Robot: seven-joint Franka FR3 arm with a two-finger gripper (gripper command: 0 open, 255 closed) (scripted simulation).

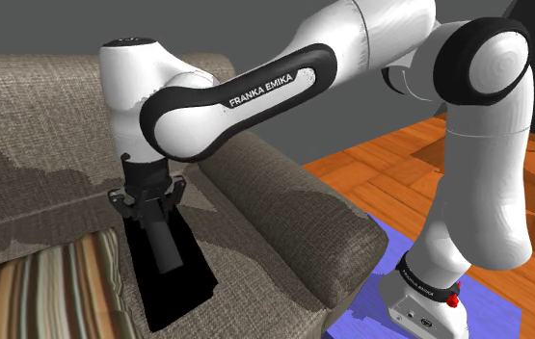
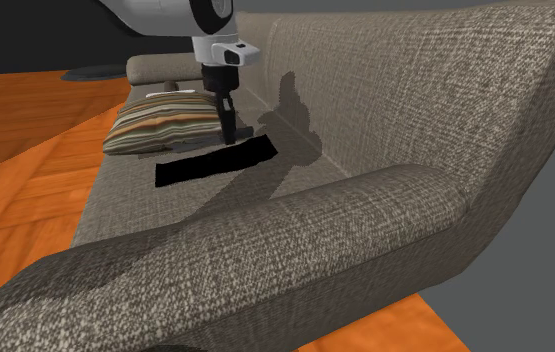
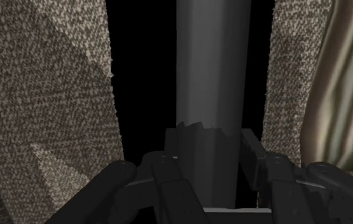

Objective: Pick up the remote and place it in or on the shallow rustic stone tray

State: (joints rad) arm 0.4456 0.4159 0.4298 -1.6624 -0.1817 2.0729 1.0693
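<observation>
On the sofa [image 1: 284,212] seat, under the white arm [image 1: 255,91], I have a striped cushion [image 2: 160,128] and, just beside it, a flat black slab [image 2: 200,165] that I take to be the tray. Over that slab lies the remote [image 3: 210,76], a long dark grey bar, nearly flat along the slab's length, with its free end pointing to the sofa's front; I cannot tell whether the tip touches. My gripper [image 1: 152,214] is clamped on its other end, with one finger [image 3: 251,149] on each long side in the wrist view. As I judge it, setting the remote down is the step in hand. I would lower slowly and keep the wrist steady so the remote goes down along the slab's length rather than on end. I would keep it away from the cushion and the backrest, and let go only once it lies flat, so it cannot topple off onto the fabric.
</observation>
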